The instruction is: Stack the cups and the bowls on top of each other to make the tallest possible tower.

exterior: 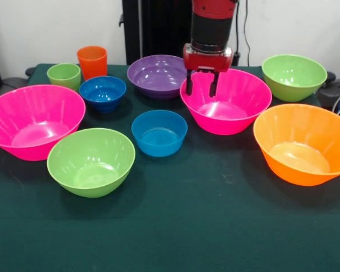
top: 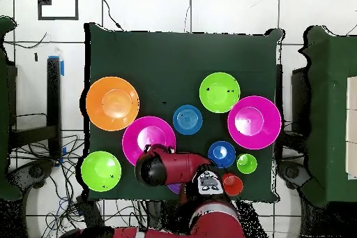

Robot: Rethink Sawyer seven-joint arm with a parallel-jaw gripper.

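The hand (exterior: pixel 202 89) is hanging empty, fingers widely parted, right over the far rim of the middle pink bowl (exterior: pixel 232 113), nothing stacked yet.

Glossy smooth plastic bowls (exterior: pixel 225 102) and cups (exterior: pixel 92 61), matt green cloth table cover (exterior: pixel 215 226)

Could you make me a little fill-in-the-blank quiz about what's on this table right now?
1. The pincer hangs over the far rim of a big ____ bowl.
2. Beside the light-green cup stands a taller ____ cup.
3. The number of small blue bowls on the table is ____.
4. Bowls already stacked inside another: ____.

Missing words: pink; orange; two; none
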